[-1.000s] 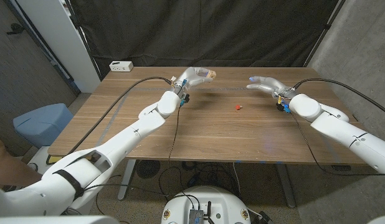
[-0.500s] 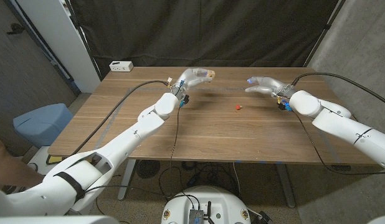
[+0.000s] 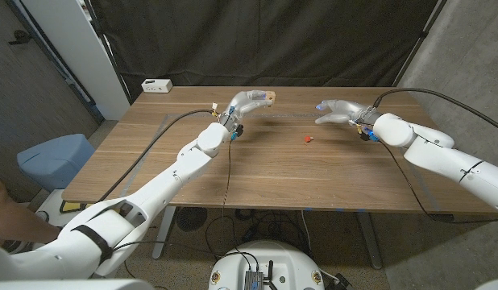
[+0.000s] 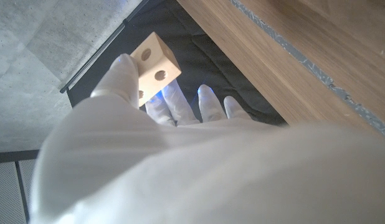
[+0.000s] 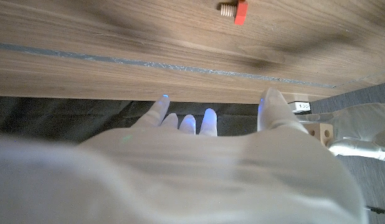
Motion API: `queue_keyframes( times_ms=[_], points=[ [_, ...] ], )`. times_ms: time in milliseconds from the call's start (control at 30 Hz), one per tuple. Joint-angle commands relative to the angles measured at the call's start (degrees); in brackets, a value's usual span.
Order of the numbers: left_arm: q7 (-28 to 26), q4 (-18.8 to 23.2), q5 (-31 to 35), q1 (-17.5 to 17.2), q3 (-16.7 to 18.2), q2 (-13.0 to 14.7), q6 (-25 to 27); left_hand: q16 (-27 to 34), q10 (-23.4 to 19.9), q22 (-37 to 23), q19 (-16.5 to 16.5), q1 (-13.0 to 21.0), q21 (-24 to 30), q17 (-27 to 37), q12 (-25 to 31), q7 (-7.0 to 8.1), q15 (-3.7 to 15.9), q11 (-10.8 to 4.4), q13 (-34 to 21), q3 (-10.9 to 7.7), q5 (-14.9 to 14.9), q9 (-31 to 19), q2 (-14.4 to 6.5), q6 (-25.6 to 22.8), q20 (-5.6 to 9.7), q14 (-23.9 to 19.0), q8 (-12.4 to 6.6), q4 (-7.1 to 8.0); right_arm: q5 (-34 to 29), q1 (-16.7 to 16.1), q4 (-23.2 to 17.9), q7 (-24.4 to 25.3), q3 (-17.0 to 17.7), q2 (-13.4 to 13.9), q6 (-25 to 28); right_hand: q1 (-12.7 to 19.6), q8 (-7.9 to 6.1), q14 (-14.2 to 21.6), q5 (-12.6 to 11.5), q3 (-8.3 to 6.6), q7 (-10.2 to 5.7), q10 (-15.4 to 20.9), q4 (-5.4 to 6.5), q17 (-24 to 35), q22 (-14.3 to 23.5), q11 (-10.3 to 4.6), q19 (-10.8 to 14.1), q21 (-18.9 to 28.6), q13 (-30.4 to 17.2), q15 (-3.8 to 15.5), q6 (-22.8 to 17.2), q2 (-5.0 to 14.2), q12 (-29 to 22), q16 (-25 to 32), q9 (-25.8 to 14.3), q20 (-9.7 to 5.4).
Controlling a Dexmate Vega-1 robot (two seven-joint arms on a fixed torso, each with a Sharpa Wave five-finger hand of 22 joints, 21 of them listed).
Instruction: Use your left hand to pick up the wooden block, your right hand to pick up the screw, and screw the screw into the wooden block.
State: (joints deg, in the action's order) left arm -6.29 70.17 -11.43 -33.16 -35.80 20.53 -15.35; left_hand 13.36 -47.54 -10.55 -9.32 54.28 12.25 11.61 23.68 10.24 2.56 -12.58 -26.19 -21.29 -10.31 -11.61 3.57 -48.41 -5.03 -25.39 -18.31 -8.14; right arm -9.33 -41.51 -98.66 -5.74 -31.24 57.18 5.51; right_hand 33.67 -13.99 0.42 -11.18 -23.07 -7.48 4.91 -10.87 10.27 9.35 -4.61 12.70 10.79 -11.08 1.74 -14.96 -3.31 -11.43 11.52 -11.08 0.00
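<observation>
Screw lies near the empty, spread right hand; left hand grips wooden block.

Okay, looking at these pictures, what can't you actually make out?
- Screw thread: too small in head view, blurred in right wrist view.
- Wooden block: its gripped faces are hidden by the left hand.
- Right hand palm: faces away from the head camera.
- White box at the far corner: too small to identify.

We've got a wooden table with visible grain and a seam line running across it. A small red-headed screw lies on its side out near the middle, and a white power strip sits at the far left corner.
</observation>
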Motion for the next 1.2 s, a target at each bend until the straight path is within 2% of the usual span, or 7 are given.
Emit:
queue_keyframes(
  times_ms=[33, 300, 700, 867, 1200],
  points=[
    [4.63, -2.45, -5.53, 0.19, 0.88, -0.75, -0.83, -0.03, 0.37, -0.07, -0.04, 0.24, 0.0, -0.02, -0.33, -0.08, 2.52, 0.02, -0.26, 0.27, -0.2, -0.15, -0.45, -0.26, -0.06, 0.43, -0.02, -0.08, -4.6, 1.67, -0.57, -3.41, -1.21, 0.65, -0.33, 1.28, -0.49, 0.38, 0.21, -0.8, -0.15, -0.07, -0.01, 0.25, 0.18, -0.56, 0.07, -0.07, -0.06, 0.88, -0.64, -0.46, 0.13, 0.18, -0.25, 0.36],
    [6.65, -2.81, -8.18, 0.24, 1.28, -0.46, 1.52, -0.58, 1.22, -0.05, 0.58, 0.23, -0.29, -0.12, -0.89, -0.17, 2.77, 0.12, -0.37, 0.48, -0.25, -0.19, -0.65, 0.47, -0.32, 1.64, 0.39, -0.03, -7.78, 2.88, -0.82, -5.55, -2.15, 0.79, -0.8, 2.43, -0.56, 0.65, 0.35, -1.1, -0.35, -0.25, 0.04, 0.27, 0.2, -0.53, 0.09, -0.09, -0.07, 0.39, -0.74, -1.0, 0.27, 0.19, -0.33, 0.83],
    [6.71, -3.1, -8.79, 0.3, 1.21, -0.39, 2.07, -0.64, 1.44, -0.05, 0.91, 0.18, -0.43, -0.15, -1.16, -0.11, 3.08, 0.07, -0.48, 0.61, -0.31, -0.22, -0.95, 0.53, -0.38, 1.77, 0.5, 0.07, -12.93, 6.52, 0.53, -11.13, -4.68, -0.17, -2.97, 4.31, -0.37, -0.24, 0.62, -1.52, -1.71, -1.3, 0.3, 0.35, 0.25, -1.03, -0.63, -0.32, -0.13, -0.22, -0.1, -2.38, 0.73, -0.3, -0.55, 1.46],
    [6.77, -2.88, -9.22, 0.18, 1.39, -0.25, 2.29, -0.85, 1.19, -0.01, 3.3, 0.24, -1.29, -0.18, -1.28, 0.25, 3.36, -0.01, -0.63, 0.75, -0.37, -0.24, -1.25, 0.36, -0.83, 2.31, 0.53, 0.07, -13.64, 7.39, 1.21, -12.77, -5.1, -0.7, -3.43, 4.77, 0.2, -1.16, 0.76, -1.59, -2.01, -2.81, 0.61, 0.44, 0.28, -0.94, -1.31, -0.44, -0.18, -0.7, 1.46, -3.17, 1.12, -0.59, -0.71, 1.97],
    [9.36, -5.61, -10.64, 1.11, 1.46, -0.88, 0.74, -1.21, 1.05, 0.05, 5.09, 0.21, -1.66, -0.14, -1.52, 0.64, 4.28, -0.03, -0.81, 0.98, -0.4, -0.24, -1.53, 0.35, -0.6, 3.47, 0.67, 0.11, -18.57, 10.16, 3.2, -14.08, -6.86, -1.46, -7.22, 5.46, 0.08, -1.34, 0.76, -1.87, -2.93, -3.64, 0.7, 0.5, 0.3, -1.24, -1.42, -0.33, -0.21, -0.74, 1.37, -3.48, 1.13, -0.53, -0.87, 2.33]
  ],
)
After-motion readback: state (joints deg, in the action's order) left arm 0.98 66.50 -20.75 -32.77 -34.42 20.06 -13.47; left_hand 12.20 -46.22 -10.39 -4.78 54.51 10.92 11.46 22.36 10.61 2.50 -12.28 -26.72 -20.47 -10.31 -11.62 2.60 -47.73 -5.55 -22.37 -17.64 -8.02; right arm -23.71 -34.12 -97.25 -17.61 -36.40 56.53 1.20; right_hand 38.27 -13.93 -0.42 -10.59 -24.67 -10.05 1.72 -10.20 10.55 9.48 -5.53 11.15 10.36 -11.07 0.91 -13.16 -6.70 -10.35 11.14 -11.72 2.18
